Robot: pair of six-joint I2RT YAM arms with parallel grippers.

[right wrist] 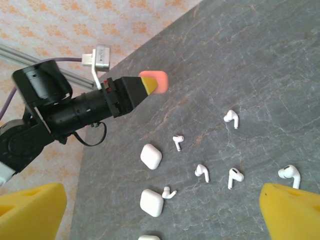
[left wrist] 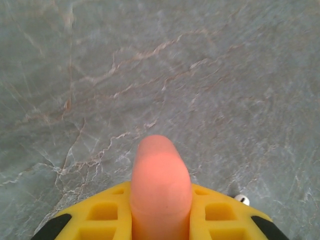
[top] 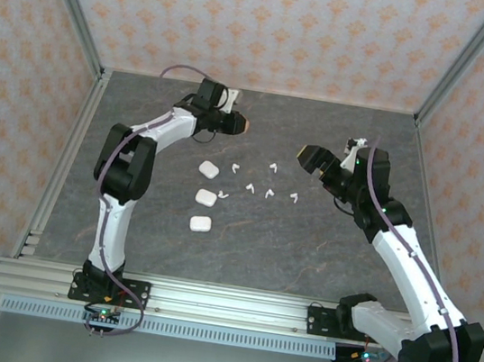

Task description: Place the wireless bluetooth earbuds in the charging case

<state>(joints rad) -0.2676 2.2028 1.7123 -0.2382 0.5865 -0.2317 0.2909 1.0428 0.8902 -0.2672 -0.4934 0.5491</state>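
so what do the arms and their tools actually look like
The left arm and right arm have glossy white links, black joint housings and a thin purple cable looped alongside. The left tool and right tool have black bodies ending in yellow wedge fingers with square pockets moulded in.

No text, brand, number or sign can be read anywhere. The white charging cases near the middle of the tabletop have plain faces. The walls beyond the far edge carry only an orange ornamental pattern, not lettering.
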